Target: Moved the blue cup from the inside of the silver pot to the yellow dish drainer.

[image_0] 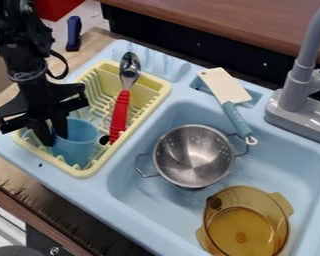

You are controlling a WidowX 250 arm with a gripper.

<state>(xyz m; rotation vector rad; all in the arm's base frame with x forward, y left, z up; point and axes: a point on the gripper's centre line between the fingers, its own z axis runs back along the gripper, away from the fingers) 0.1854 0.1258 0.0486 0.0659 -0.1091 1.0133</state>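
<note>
The black gripper (pixel 52 137) is at the left, low over the yellow dish drainer (pixel 86 172). It is shut on the left side of the blue cup (pixel 78 145), one finger on either side of the wall near the rim. The cup stands roughly upright inside the front left part of the drainer. The silver pot (pixel 194 158) sits in the sink basin to the right, empty, with its two wire handles out to the sides.
A spoon with a red handle (pixel 120 112) leans in the drainer, right of the cup. An amber pot (pixel 245 225) is at the basin's front right. A white and teal spatula (pixel 228 90) lies across the back rim, near the grey faucet (pixel 297 85).
</note>
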